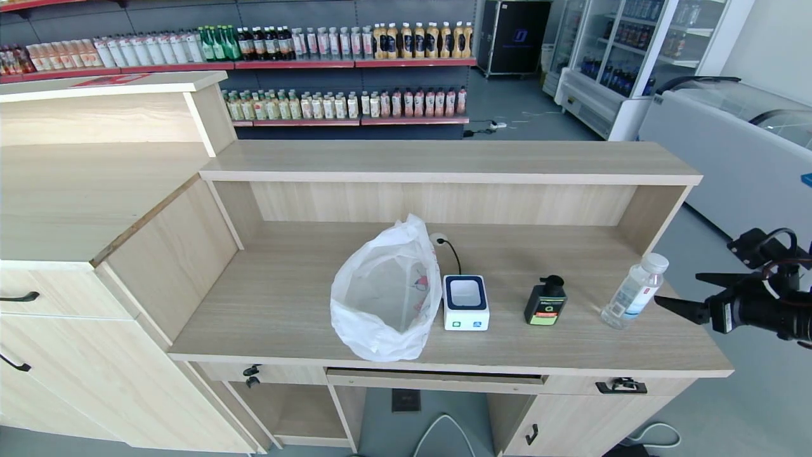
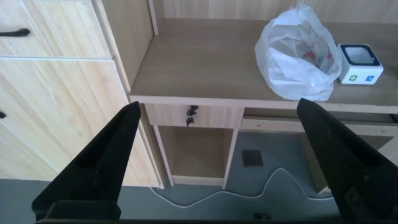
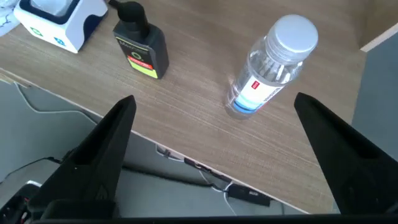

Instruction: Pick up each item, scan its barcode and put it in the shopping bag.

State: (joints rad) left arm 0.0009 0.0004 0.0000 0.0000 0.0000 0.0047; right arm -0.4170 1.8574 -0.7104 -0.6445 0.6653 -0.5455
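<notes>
We find the right end effector [image 1: 676, 288] spread open at 3 o'clock of the upright water bottle [image 1: 634, 291], apparently lined up to take it first, with the pump bottle [image 1: 545, 301], scanner [image 1: 466, 302] and gaping shopping bag [image 1: 387, 292] ranged toward 9 o'clock on the surface [image 1: 571, 343], the left end effector [image 2: 217, 109] hanging open off its front.

A shop, drink shelves [image 1: 342, 44], fridges [image 1: 625, 51], checkout counter [image 1: 444, 336]
</notes>
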